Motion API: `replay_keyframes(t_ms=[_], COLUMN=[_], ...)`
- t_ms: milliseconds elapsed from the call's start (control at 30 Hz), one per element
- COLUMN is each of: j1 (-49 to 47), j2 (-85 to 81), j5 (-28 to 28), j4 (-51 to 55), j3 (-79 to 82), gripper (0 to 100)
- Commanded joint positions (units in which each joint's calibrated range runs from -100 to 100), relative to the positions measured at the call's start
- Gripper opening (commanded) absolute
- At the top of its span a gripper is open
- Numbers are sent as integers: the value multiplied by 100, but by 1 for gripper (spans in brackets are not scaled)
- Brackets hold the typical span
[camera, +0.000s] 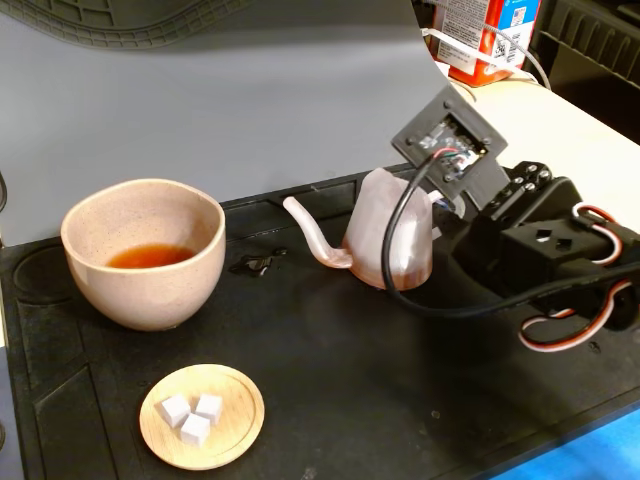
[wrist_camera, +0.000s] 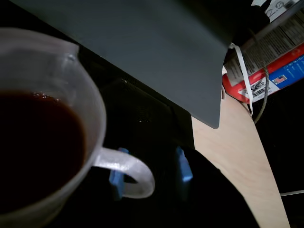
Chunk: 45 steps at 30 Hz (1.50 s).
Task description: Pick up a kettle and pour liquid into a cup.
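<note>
Kettle (camera: 388,240) first: it stands upright on the black mat toward the back edge of my counter (camera: 330,400), right of the middle in the fixed view, spout (camera: 312,238) aimed left at the cup (camera: 145,252), which sits well apart near the left edge. The cup already holds a shallow pool of reddish-brown liquid (camera: 150,256). In the wrist view the kettle's open top is dark with more of it (wrist_camera: 33,147), and the level seems low.

I judge the pot light and stiff but thin-walled: ribbed translucent plastic, likely a little slick, and made bottom-heavy by its load, so a small jolt won't slosh it over the rim. The loop handle (wrist_camera: 127,172) is the place to hold, low on the loop near the body, so the tilt stays steady.

My tool (wrist_camera: 149,172) is spread apart; its blue pads (wrist_camera: 183,166) straddle the handle, one behind the loop and the other clear to its right. Whether either pad touches the loop I cannot tell.

The wooden dish (camera: 202,416) with its white cubes (camera: 193,417) lies near the front edge, out of the pouring path.
</note>
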Motion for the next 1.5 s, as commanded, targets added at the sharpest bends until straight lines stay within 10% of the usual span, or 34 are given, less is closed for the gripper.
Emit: replay_keyframes(t_ms=[0,633,967,1333,1467], j1=[-50,95,-171,-278,-278], j2=[-59,-2056,-7303,-12005,-12150], j5=[-14,-239,-885,-2155,-2402], j4=[-31,-100,-14,6843,7137], j3=[-160,2099,4595,4686,4858], gripper=[14,13,1,1,1])
